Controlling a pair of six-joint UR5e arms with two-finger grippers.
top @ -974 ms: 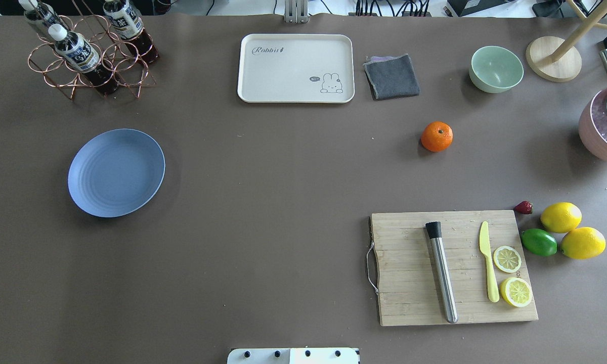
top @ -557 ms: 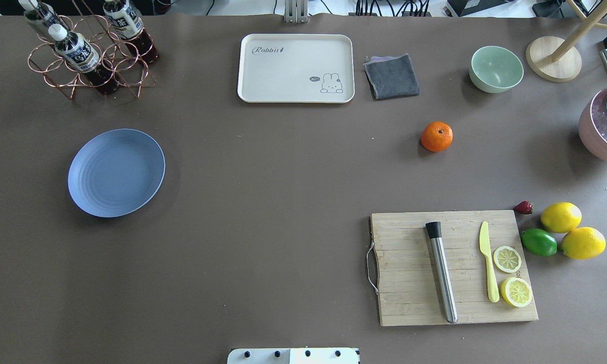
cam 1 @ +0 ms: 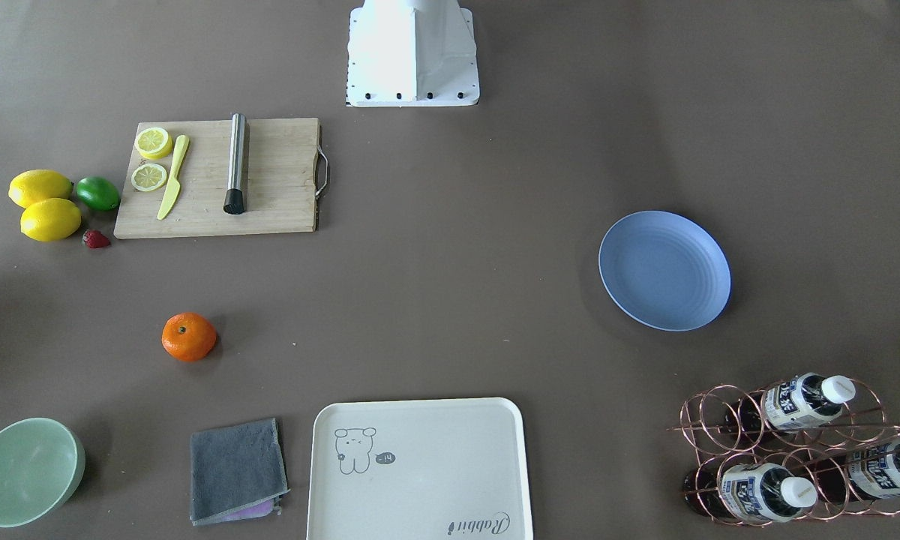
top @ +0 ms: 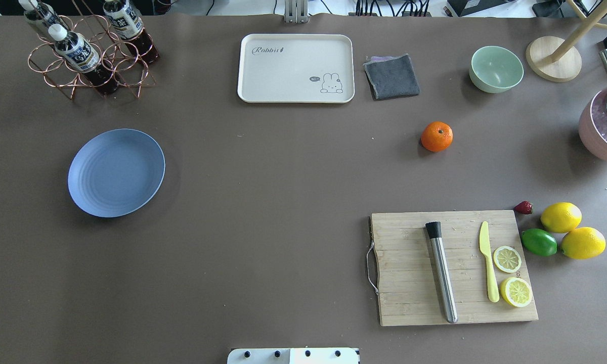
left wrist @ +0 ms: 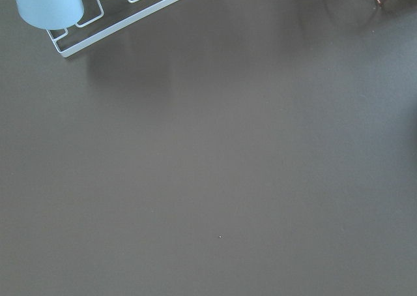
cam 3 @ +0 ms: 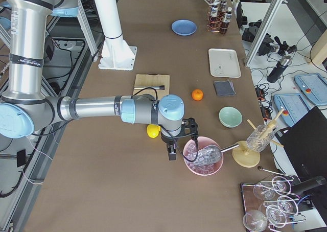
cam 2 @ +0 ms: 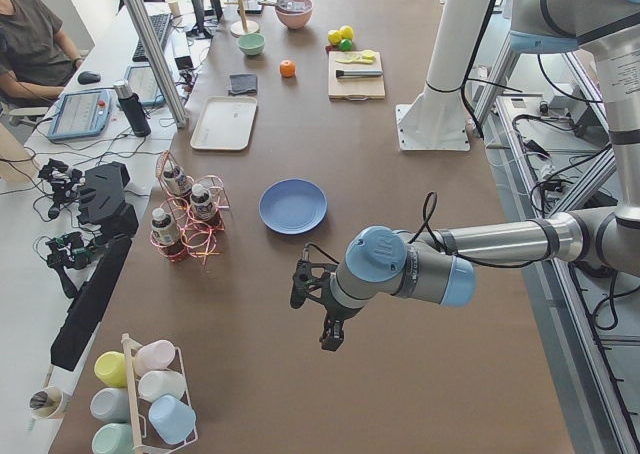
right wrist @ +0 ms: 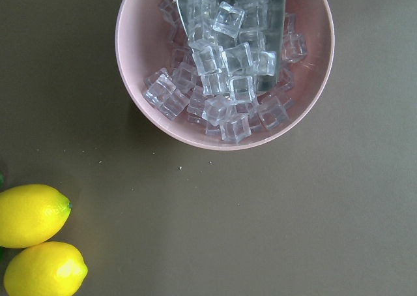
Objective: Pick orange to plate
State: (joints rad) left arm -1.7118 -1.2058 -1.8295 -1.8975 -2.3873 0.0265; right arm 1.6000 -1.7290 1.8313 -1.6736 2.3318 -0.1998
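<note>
Far left of rabbit tray (top: 296, 68), beyond the plate: left gripper (cam 2: 316, 310), hanging over bare table. Shows only in a side camera, fingers parted.

Left of tray, toward robot: periwinkle plate (top: 116, 173), flat, nothing on it.

Right of tray, slightly toward robot: orange (top: 436, 136), alone on the table, stem dimple up, touching nothing. Well apart from plate, on opposite side of tray.

Far right of tray: right gripper (cam 3: 176, 149), hanging above the table between pink ice bowl (right wrist: 135, 55) and lemons (right wrist: 32, 214). Side camera only again; fingers parted.

Status (judgement): nothing started; reach for orange pending.

Risks (judgement):
- Off-centre pinch on a round, smooth fruit: likely to squirt or roll away across open table.
- Departure from beside the ice bowl: possible clip of bowl rim or lemons on a low path.
- Long carry past tray to plate: possible slip from a weak hold.
- Release from height onto shallow plate: roll-off over the low rim.
</note>
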